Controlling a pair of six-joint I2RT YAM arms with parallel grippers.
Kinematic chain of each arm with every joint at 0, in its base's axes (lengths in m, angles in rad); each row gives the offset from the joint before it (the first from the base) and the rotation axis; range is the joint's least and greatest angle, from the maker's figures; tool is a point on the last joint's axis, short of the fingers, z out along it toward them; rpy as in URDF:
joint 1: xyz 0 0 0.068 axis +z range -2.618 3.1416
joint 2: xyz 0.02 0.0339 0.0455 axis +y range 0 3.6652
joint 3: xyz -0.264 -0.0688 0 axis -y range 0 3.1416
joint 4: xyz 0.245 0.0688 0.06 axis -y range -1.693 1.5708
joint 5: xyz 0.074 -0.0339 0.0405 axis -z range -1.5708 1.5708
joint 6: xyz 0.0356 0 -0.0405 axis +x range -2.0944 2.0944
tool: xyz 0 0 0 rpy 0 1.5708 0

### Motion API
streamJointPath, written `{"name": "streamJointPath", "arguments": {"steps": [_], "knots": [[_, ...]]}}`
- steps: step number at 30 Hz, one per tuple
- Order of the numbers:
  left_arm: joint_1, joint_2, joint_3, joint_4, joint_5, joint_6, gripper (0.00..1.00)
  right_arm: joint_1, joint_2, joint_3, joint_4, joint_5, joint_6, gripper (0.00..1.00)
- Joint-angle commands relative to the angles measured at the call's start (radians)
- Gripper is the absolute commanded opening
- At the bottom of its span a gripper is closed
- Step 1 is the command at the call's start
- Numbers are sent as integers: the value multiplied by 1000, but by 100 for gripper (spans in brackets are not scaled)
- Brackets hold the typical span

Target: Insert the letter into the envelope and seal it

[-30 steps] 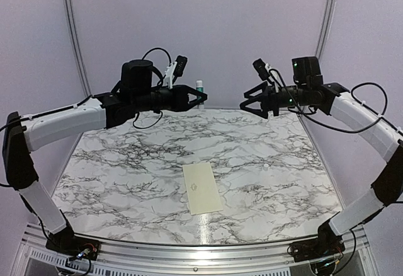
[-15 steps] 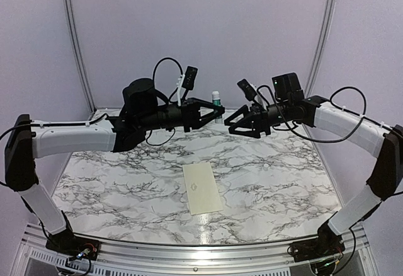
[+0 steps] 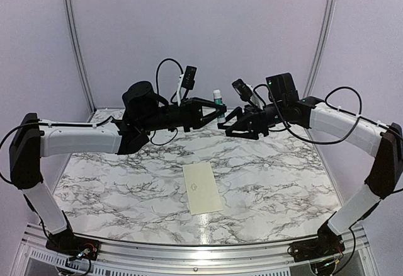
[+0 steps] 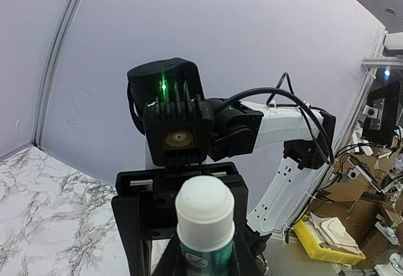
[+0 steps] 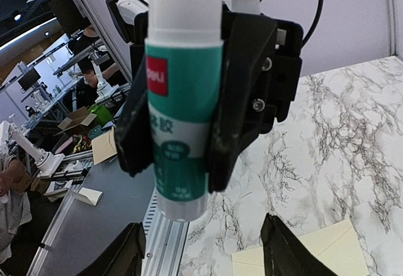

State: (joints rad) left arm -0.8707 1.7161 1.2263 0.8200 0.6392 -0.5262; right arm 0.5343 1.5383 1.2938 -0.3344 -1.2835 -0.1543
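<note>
Lilac booth walls close in a marble-patterned counter (image 3: pixel 126 162), and both arms meet in mid-air over its far half. The pale cream paper envelope (image 3: pixel 202 188) lies flat near the middle of the near half, well apart from either arm. You can't tell from here whether its flap is stuck down. The white letter shows in no view, so it may be inside the envelope or out of sight. The left arm (image 3: pixel 82 134) has its jaws clamped on the green-labelled body of the small white-capped glue stick (image 5: pixel 182 93), held upright with the cap and the bottom end sticking out. The right arm (image 3: pixel 340 118) points its jaws at that stick. They are spread wide and empty, with one finger (image 5: pixel 126 254) low on each side of the tube in the right wrist view, touching nothing. Judging by this, you are lining up to grip the stick's free end, probably to uncap it. Watch the closing. If the right jaws bite off-centre or at an angle, they could lever the tube out of the left jaws and drop it to the counter. If you push in further, the two sets of fingers, already just beside each other, could knock together. Pulling hard on a tight cap may also slide the smooth tube through its grip.
</note>
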Motion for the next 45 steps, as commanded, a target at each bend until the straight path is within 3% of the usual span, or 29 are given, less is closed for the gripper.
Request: {"name": "streamJointPath", "arguments": {"steps": [1, 7, 13, 17, 26, 29, 32, 38, 41, 45], "knots": [[-3, 19, -4, 74, 28, -31, 3, 8, 8, 54, 79, -37, 78, 58], [-2, 24, -12, 76, 19, -33, 3, 9, 19, 58, 115, -67, 118, 50], [-3, 26, -17, 76, 12, -30, 3, 10, 23, 50, 141, -82, 146, 32], [-3, 28, -19, 76, 12, -30, 3, 10, 23, 43, 157, -85, 147, 28], [-2, 35, -37, 73, -52, -17, 2, 10, 28, 59, 163, -31, 210, 7], [-9, 40, -35, 71, -132, -18, 1, 10, 29, 115, 24, 103, 103, 1], [-35, 43, -15, 28, -288, 16, 0, 13, 10, 164, -84, 338, 14, 0], [-149, 93, 70, -114, -889, 66, 0, 90, -68, 143, -91, 1122, -46, 0], [-159, 136, 120, -115, -939, 13, 0, 102, -83, 136, -97, 1194, -35, 0], [-157, 125, 136, -115, -898, 63, 0, 70, -147, 96, -112, 1009, -62, 19]]}}
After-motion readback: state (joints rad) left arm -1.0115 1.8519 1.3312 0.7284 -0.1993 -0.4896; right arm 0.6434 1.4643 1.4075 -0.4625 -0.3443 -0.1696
